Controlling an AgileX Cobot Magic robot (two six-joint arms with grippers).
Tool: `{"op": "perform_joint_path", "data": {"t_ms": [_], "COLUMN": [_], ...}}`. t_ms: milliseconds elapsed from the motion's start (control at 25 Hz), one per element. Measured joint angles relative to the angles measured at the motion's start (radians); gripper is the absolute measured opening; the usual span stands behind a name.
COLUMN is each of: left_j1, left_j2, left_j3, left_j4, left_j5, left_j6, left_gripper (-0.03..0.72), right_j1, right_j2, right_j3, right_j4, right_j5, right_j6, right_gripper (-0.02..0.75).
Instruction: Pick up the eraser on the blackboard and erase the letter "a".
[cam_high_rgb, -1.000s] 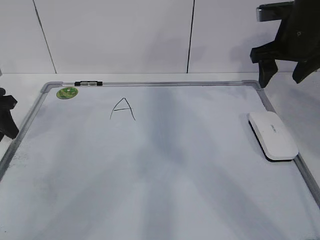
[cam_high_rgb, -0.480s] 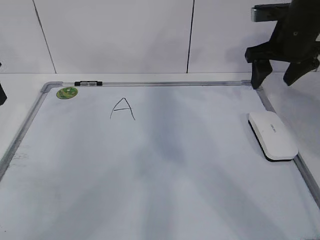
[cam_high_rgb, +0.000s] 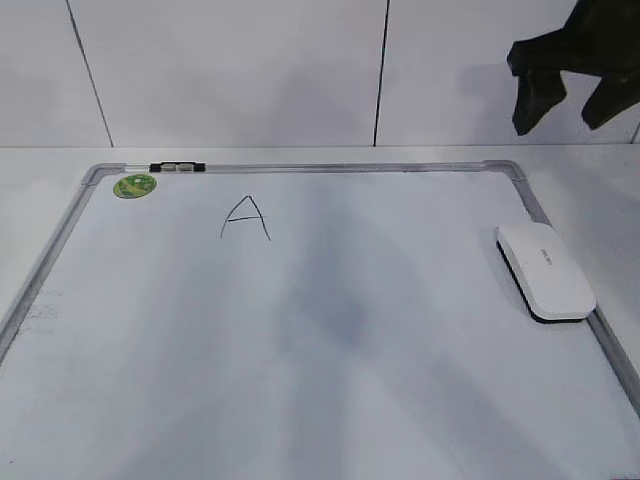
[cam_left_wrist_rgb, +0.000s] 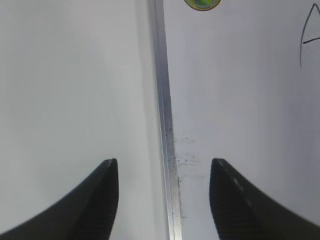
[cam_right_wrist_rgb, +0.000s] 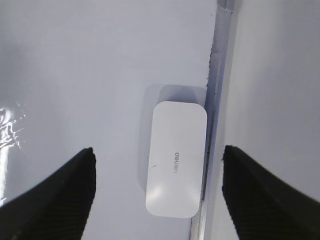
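The white eraser (cam_high_rgb: 546, 270) lies flat at the right edge of the blackboard (cam_high_rgb: 350, 330), against its grey frame. It also shows in the right wrist view (cam_right_wrist_rgb: 176, 165), lettering up. My right gripper (cam_high_rgb: 560, 122) is open and empty, high above the board's far right corner; in its wrist view (cam_right_wrist_rgb: 159, 149) the eraser lies far below, between the fingers. My left gripper (cam_left_wrist_rgb: 164, 161) is open and empty over the board's left frame rail (cam_left_wrist_rgb: 162, 100); it is out of the exterior view. A pointed capital "A" (cam_high_rgb: 245, 217) is drawn at upper left. No lowercase "a" shows.
A round green sticker (cam_high_rgb: 134, 185) sits in the board's far left corner, and a small black-and-silver clip (cam_high_rgb: 177, 167) on the top rail. A white panelled wall (cam_high_rgb: 250, 70) stands behind the board. Faint smudges (cam_left_wrist_rgb: 185, 155) mark the board beside the left rail.
The right gripper has risen and drawn back toward the top right corner. The left gripper has left the exterior view at the left edge. The eraser has not moved.
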Motion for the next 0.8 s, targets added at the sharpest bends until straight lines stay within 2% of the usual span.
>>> {"op": "perform_joint_path", "data": {"t_ms": [560, 800], "left_j1": [0.000, 0.000], "left_j2": [-0.232, -0.328], "left_j3": [0.005, 0.144], "left_j4": [0.001, -0.007], "left_j5": [0.009, 0.009], "left_j6": [-0.018, -0.022], "left_gripper": [0.438, 0.438], "right_j1": [0.000, 0.000], "right_j2": [-0.193, -0.303], "right_j3": [0.071, 0.207], "right_j4": [0.000, 0.000], "right_j5": [0.015, 0.015], "right_j6": [0.000, 0.000], "right_gripper": [0.594, 0.594]}}
